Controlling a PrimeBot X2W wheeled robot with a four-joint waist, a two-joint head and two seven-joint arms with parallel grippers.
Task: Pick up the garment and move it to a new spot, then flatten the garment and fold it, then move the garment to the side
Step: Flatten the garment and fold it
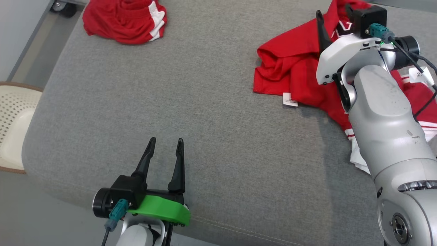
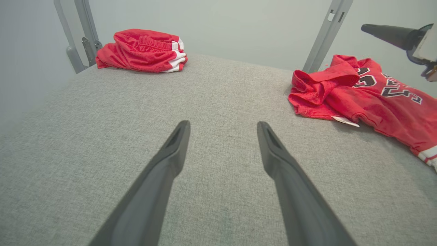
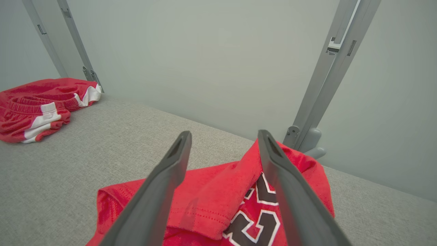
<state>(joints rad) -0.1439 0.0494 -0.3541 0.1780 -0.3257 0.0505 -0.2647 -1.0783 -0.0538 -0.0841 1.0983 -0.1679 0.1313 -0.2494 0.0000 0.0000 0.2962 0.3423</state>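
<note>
Nearest, the left gripper (image 1: 166,139) hovers spread wide over the grey pad (image 1: 211,112). Farther off, the right gripper (image 3: 224,132) hangs with jaws apart and empty above the crumpled red jersey (image 1: 290,68) at the pad's right. The jersey looks light, limp and probably slippery, best pinched at its raised folded edge.

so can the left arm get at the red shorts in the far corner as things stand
Probably yes. The left claw is open, and only bare grey cushion lies between it and the shorts. They sit at the far edge though, so it could be a long stretch.
</note>
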